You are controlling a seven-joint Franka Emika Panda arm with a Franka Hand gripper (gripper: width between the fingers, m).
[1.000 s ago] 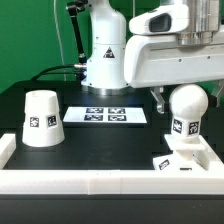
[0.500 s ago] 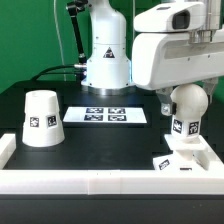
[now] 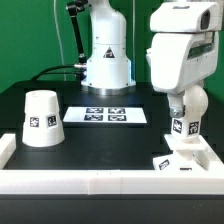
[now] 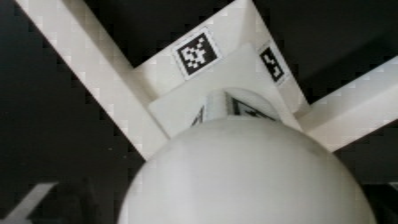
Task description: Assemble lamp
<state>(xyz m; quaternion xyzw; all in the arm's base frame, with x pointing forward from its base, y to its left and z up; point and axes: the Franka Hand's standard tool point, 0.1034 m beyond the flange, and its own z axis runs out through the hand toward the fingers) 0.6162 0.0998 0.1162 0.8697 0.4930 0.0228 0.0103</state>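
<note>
Exterior view: gripper (image 3: 183, 98) points straight down at bulb (image 3: 192, 108) (jaws unclear).

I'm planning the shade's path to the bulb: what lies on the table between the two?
Only the marker board, lying flat on the black table between the shade and the bulb, as the exterior view shows.

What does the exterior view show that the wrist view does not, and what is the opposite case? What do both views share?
Only the exterior view shows the shade, standing alone at that view's left, the marker board and the robot arm itself. Only the wrist view looks down on the rounded top of the bulb, which the arm covers in the exterior view. Both show the bulb, the tagged base beneath it and the white rail beside the base.
</note>
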